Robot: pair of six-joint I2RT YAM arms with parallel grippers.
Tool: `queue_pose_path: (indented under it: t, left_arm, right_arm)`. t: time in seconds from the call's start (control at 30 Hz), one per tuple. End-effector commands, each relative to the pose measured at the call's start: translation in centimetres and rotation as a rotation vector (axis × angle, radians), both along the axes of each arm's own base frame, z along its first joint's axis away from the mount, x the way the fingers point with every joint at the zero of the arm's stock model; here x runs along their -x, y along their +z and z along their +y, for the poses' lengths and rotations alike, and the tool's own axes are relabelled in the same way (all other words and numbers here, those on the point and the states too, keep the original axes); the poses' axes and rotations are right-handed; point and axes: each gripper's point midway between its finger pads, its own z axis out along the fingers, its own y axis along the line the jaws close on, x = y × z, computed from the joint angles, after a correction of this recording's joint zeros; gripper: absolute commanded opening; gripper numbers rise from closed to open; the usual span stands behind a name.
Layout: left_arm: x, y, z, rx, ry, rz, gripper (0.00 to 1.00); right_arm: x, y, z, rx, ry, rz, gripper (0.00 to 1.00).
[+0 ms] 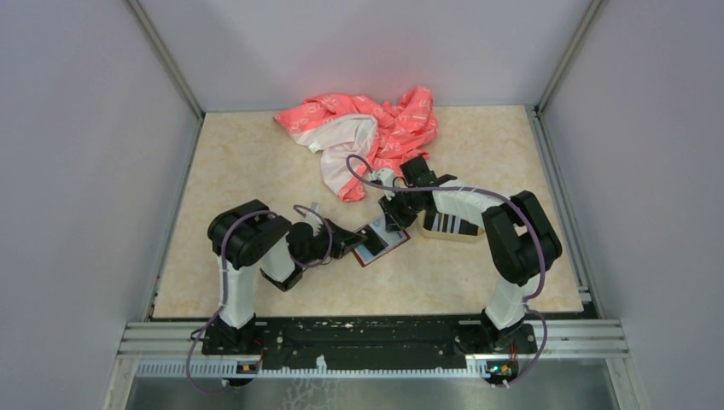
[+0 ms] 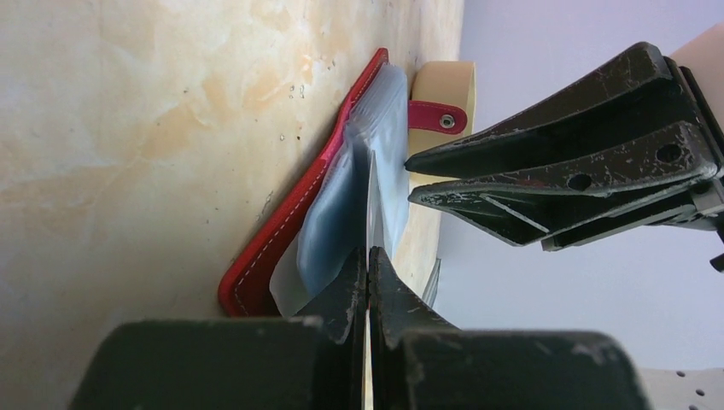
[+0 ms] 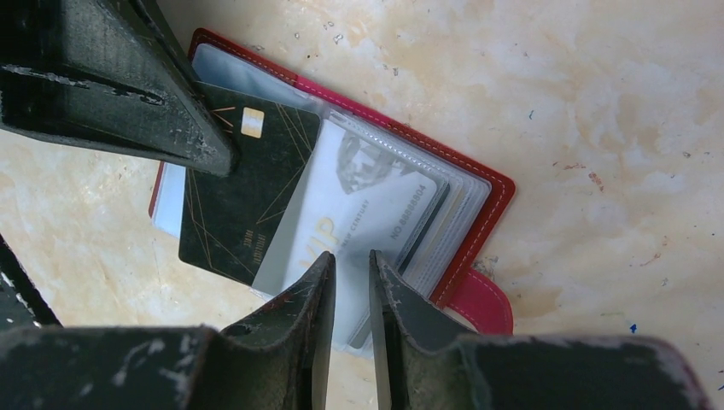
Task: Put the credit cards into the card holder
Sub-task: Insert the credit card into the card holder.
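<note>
Marbled tabletop [image 3: 555, 85] holds open red card holder [image 3: 461, 201], black card [image 3: 248, 196] half-sleeved.

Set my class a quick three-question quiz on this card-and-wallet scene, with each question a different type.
1. True or false: the card holder lies open on the table.
2. Which lies on the open holder? A the black card; B the pink cloth; C the beige tray.
3. Fill in: the left gripper pinches a clear ____.
Key: 1 true; 2 A; 3 sleeve.
</note>
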Motion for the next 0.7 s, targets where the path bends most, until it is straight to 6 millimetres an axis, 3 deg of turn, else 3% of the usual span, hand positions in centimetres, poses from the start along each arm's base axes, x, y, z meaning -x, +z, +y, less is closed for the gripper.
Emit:
queue_pose_path:
  t: [0.0, 0.27, 0.67]
  left_arm:
    - [-0.3, -0.9, -0.3, -0.009, 0.026, 0.044, 0.0]
    - [-0.4, -2.0, -0.4, -0.045, 0.042, 0.116, 0.0]
    - [-0.7, -1.9, -1.4, -0.033, 0.005, 0.129, 0.0]
  right_arm:
    - [0.6, -0.4, -0.8, 0.04, -0.008, 0.034, 0.22]
    - [0.7, -0.8, -0.9, 0.049, -0.007, 0.041, 0.22]
    - [0.6, -0.8, -0.9, 0.052, -0.007, 0.042, 0.23]
